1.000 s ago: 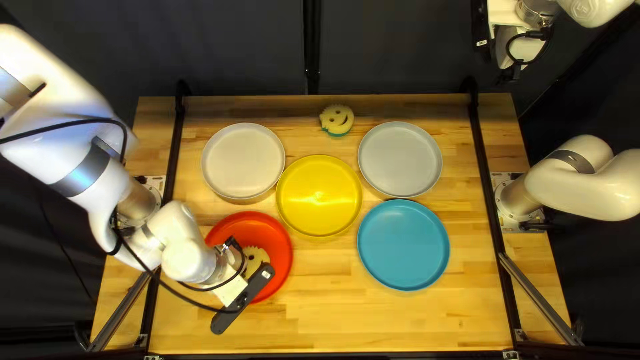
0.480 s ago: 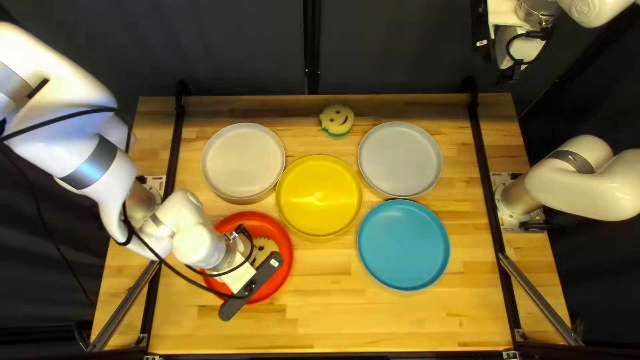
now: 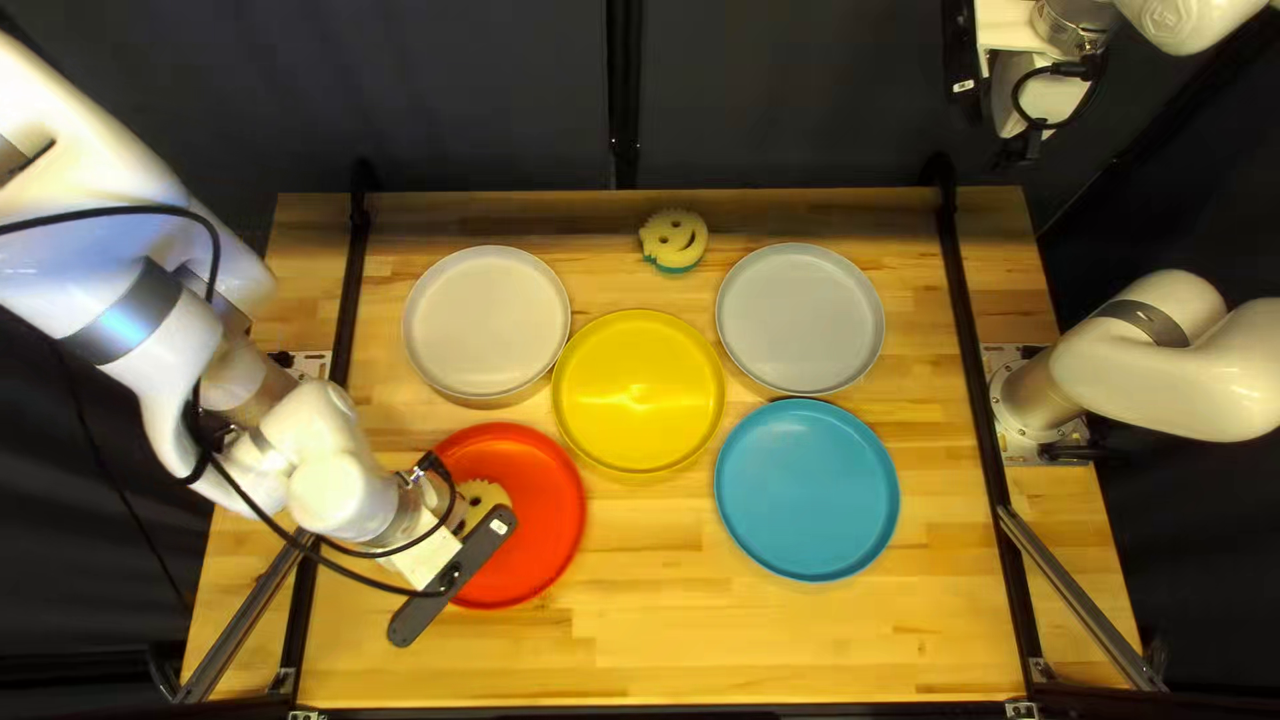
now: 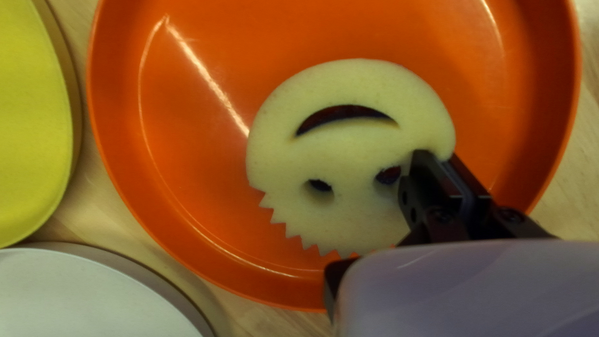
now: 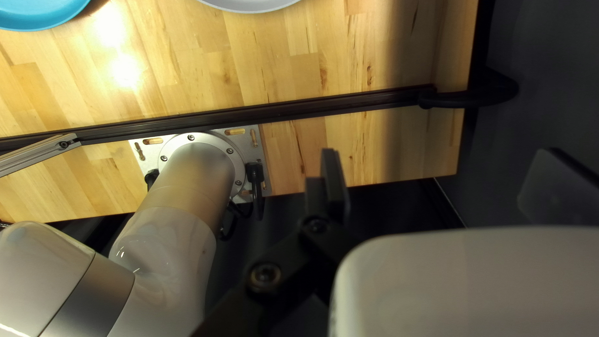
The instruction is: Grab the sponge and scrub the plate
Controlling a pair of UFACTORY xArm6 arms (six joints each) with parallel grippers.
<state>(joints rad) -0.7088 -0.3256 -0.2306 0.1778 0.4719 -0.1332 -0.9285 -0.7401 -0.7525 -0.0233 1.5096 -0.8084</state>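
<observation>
Sliding toward its own arm's base since the earlier frame, the left end effector (image 3: 454, 576) is now working nearer that side of the red plate (image 3: 527, 567), and the sponge (image 4: 349, 140) is travelling with it. The sponge is lying face up inside the plate, directly under and ahead of the end effector. It is showing a thick, round, pale yellow body with two eye holes, a curved mouth slot and a saw-toothed stretch of edge. In its wrist view, the left end effector (image 4: 442, 156) is pinching the sponge near its edge, beside one eye hole, its fingers standing close together.

Beyond the red plate from the left end effector, the yellow plate (image 3: 640, 391) is sitting just beside it. Toward the far edge from the same end effector, the off-white plate (image 3: 486, 323) is resting near the yellow one. The blue plate (image 3: 807, 490), the grey plate (image 3: 800, 318) and a second smiley sponge (image 3: 674, 238) with a teal underside are all lying on the tabletop (image 3: 747, 640), well apart from that end effector.

The right end effector (image 3: 963, 51) is hanging past the tabletop's far edge, its fingers standing widely spread. Each end effector is carrying a small white label, its print being too small to read.
</observation>
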